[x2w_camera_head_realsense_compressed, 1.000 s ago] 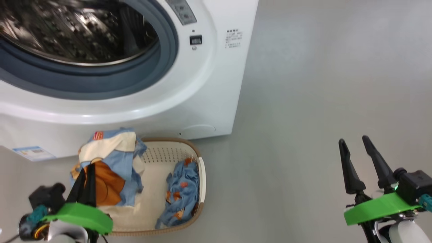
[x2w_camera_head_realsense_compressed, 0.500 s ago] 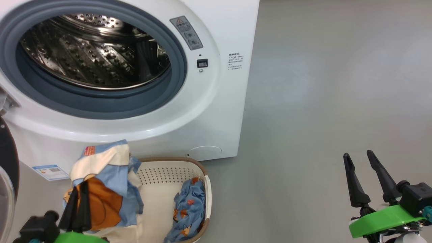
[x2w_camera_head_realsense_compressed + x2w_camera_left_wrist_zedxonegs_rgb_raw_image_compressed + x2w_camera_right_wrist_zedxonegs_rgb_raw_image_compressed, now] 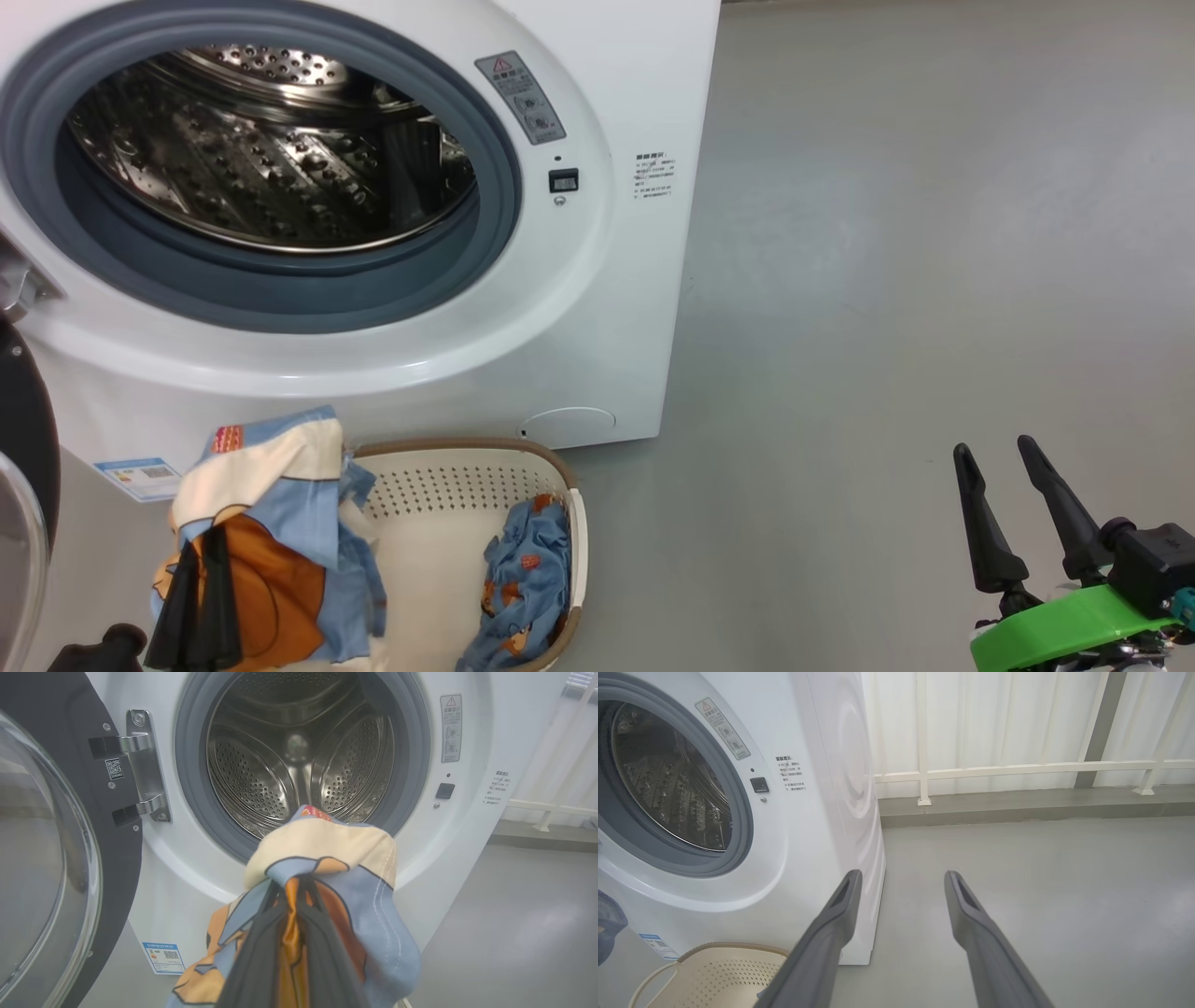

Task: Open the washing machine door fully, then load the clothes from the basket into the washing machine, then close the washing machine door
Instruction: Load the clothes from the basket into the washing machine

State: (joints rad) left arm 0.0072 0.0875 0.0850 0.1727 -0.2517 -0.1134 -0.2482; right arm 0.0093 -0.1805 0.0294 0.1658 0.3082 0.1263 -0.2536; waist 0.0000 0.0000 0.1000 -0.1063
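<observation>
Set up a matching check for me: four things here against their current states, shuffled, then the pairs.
1 left gripper
2 right gripper
3 washing machine door
4 basket

A swung open
B shut on the orange-patch garment
C open, holding nothing
D holds one blue garment

Pairs: 1-B, 2-C, 3-A, 4-D

Head view downward, wrist views level, all sharing washing machine

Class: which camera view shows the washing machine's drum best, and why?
The left wrist view: it looks straight into the drum, showing its back wall and paddles, though the held garment covers its lower edge. The head view sees the drum slanted from above; the right wrist view, obliquely from the side.
</observation>
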